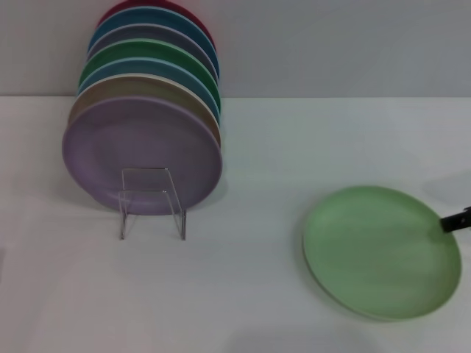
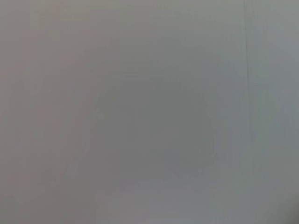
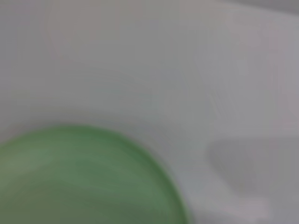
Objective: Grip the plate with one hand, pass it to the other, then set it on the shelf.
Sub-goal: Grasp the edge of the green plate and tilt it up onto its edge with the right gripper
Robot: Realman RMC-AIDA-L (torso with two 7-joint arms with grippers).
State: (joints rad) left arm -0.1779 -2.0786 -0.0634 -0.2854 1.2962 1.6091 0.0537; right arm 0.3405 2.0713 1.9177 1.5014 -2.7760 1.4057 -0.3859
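Note:
The light pastel-green plate lies on the white table at the right, in front of me. It also fills the lower part of the right wrist view. My right gripper, small and black, shows only as a tip at the right edge of the head view, at the plate's far right rim. Whether it holds the rim cannot be made out. My left gripper is out of view, and the left wrist view shows only a plain grey surface.
A metal wire rack stands at the left and holds several upright plates, with a lilac plate at the front and a darker green plate farther back. A grey wall runs behind the table.

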